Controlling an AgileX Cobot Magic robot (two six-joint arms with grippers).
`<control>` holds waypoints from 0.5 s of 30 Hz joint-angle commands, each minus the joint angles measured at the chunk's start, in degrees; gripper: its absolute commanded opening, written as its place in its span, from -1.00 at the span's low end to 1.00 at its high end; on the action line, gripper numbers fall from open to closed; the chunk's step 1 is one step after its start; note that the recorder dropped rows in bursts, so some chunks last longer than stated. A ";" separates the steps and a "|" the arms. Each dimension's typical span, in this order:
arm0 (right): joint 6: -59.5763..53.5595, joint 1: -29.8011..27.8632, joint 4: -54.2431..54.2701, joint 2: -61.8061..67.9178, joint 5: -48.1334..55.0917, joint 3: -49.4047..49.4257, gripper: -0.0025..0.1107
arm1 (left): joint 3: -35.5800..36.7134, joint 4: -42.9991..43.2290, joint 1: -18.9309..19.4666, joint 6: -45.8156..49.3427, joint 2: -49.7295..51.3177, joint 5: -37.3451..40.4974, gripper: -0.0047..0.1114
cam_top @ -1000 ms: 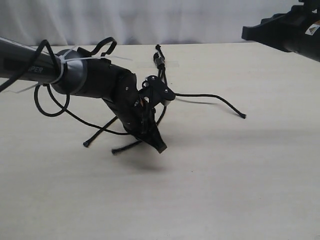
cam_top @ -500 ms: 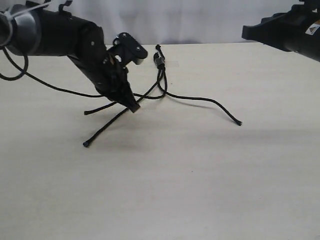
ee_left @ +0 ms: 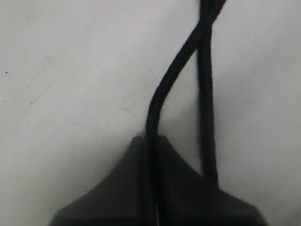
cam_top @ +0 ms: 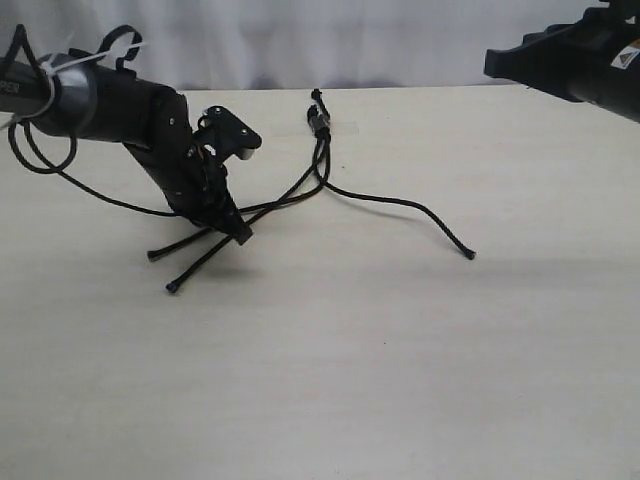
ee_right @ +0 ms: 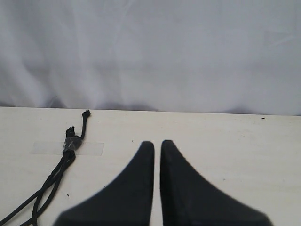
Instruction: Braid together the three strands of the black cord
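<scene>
Pinched shut in the left gripper [ee_left: 151, 143]: one strand [ee_left: 155, 103], with a second strand [ee_left: 207, 117] just beside, perhaps touching a finger. Right gripper [ee_right: 157, 146] closed on nothing, raised well apart. Black cord [cam_top: 320, 125] knotted under tape [cam_top: 345, 127] on the table [cam_top: 400, 380], third strand [cam_top: 420, 210] trailing right. Lift low, cross over the neighbour cleanly, and avoid tugging the tape.

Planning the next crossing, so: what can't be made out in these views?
Exterior view: the left hand covers two strands beneath it; which it grips is hidden.
Left wrist view: blurred close-up; the pinched strand runs off the frame.
Right wrist view: the black cord is cut off by the edge, lower strand tips unseen.
</scene>
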 commanded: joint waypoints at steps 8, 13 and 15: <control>-0.35 -0.23 0.02 -0.04 -0.78 0.20 -0.88 | -6.38 -27.23 -13.89 22.22 0.49 19.81 -0.92; -0.23 -0.23 0.02 -0.04 -0.75 0.20 -0.88 | -9.61 -17.66 -13.36 13.15 -3.18 16.54 -0.92; -0.23 -0.23 0.02 -0.04 -0.75 0.20 -0.88 | -9.61 -17.66 -10.71 13.15 -5.28 17.43 -0.92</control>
